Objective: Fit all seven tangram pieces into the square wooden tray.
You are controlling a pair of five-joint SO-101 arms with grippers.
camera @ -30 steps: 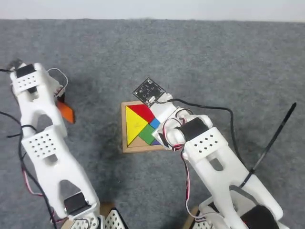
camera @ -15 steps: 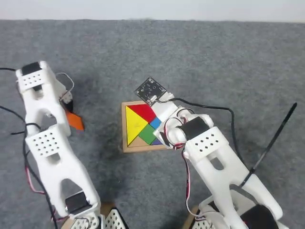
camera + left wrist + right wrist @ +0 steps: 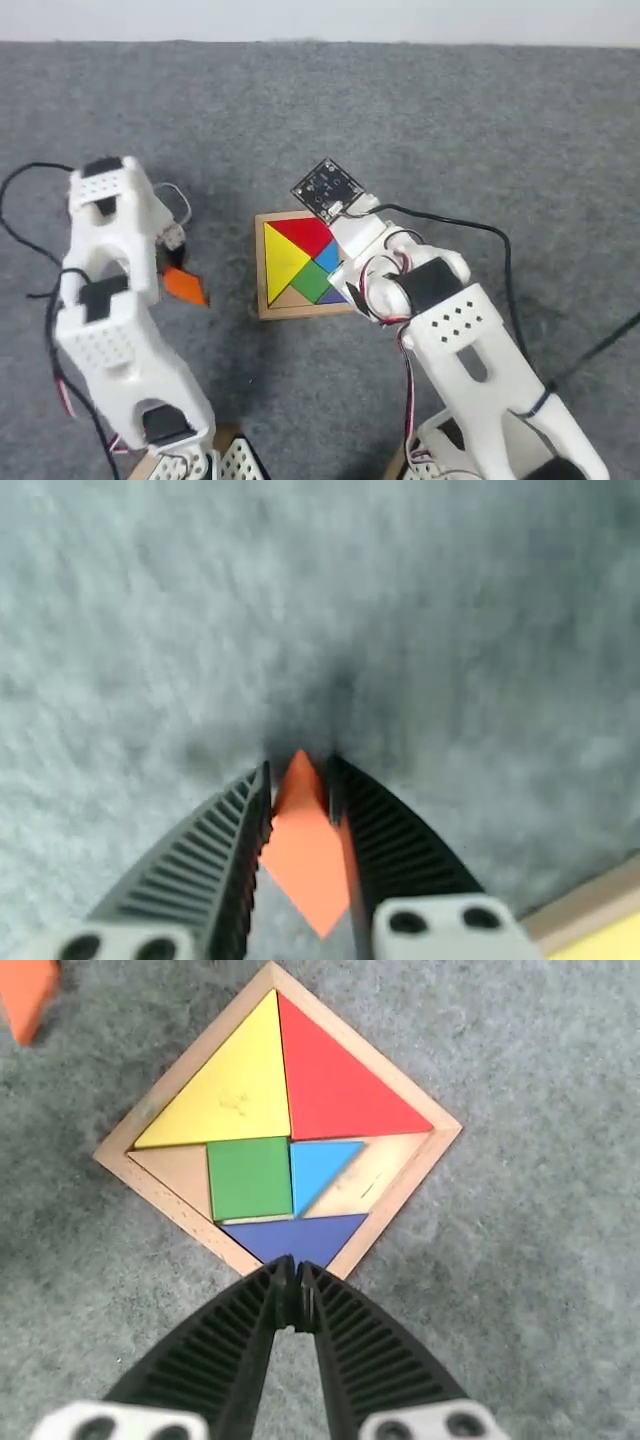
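The left gripper (image 3: 297, 772) pinches the flat orange tangram piece (image 3: 305, 860) beside the square wooden tray (image 3: 283, 298), clear of its rim on that arm's side — the right gripper (image 3: 294, 1270), pressed together, hovers at the opposite edge.

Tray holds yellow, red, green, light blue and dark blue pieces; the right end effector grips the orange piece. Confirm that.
Wrong arm: the left end effector grips the orange piece, as the left wrist view shows. The rest stands.
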